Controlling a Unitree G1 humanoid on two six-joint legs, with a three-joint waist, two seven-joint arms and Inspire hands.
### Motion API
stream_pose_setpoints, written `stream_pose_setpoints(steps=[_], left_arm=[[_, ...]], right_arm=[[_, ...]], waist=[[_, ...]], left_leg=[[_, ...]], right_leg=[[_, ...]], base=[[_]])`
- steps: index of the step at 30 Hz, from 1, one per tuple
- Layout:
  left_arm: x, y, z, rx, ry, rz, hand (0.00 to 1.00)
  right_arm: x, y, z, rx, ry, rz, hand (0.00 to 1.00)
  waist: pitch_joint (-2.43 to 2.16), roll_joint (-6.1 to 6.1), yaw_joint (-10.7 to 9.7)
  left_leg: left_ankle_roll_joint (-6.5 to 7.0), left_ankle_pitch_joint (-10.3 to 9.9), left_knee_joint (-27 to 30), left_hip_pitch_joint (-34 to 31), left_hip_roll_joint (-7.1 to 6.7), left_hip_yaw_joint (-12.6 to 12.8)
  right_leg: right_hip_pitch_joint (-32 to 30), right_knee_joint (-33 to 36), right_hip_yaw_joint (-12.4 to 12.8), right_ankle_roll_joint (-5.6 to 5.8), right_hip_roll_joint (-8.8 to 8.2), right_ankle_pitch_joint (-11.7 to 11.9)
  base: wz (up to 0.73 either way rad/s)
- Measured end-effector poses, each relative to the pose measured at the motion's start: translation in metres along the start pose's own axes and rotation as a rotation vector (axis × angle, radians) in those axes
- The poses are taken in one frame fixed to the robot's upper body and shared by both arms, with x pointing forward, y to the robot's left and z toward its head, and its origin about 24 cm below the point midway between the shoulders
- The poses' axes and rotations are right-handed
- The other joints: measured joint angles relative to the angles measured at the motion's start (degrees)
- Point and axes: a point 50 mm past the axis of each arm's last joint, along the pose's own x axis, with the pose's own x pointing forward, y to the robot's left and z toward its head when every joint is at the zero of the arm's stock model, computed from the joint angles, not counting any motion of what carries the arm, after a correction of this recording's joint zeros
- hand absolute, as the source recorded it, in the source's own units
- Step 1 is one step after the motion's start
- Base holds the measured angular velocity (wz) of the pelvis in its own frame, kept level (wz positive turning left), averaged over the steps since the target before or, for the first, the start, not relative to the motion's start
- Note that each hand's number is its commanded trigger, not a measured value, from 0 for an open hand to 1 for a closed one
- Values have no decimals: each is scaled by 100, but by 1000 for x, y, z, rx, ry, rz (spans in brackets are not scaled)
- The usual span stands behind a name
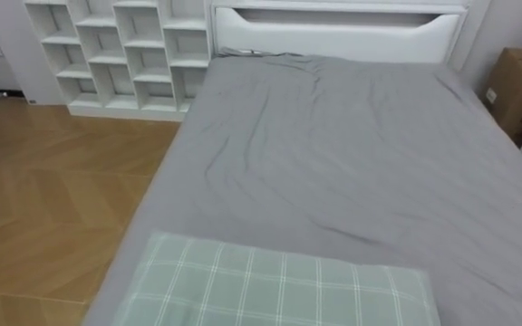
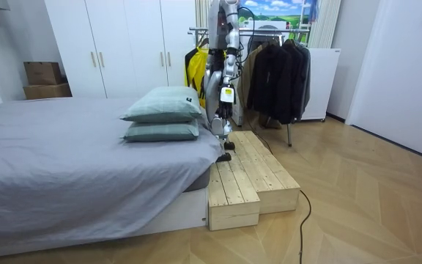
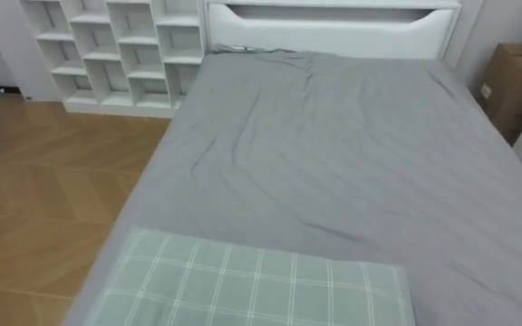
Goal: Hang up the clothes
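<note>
I stand on a wooden step platform (image 2: 251,176) at the end of a grey bed (image 1: 352,163), facing along it toward the white headboard (image 1: 333,32). A clothes rack (image 2: 273,33) stands behind me, hung with dark jackets (image 2: 280,73) and a yellow garment (image 2: 195,66). My left hand (image 2: 220,126) hangs at my side next to the pillows; its fingers are too small to read. Right below me lies a green checked pillow (image 1: 279,285). It is stacked on a second pillow (image 2: 161,132).
A white cube shelf (image 1: 125,54) stands left of the headboard on the wooden floor (image 1: 53,190). A cardboard box (image 1: 519,86) sits to the right of the bed. White wardrobes (image 2: 116,44) line the wall beside the rack.
</note>
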Motion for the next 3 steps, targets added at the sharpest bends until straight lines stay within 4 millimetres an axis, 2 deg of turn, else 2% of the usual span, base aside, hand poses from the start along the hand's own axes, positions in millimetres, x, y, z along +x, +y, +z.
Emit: stream_pose_setpoints(steps=[3], left_arm=[[0,-1,0,-2,-1,-16,0]], right_arm=[[0,-1,0,19,-1,5,0]], waist=[[-1,2,9]], left_leg=[[8,5,-1,10,-8,-22]], right_leg=[[0,2,25,6,-6,-4]], base=[[0]])
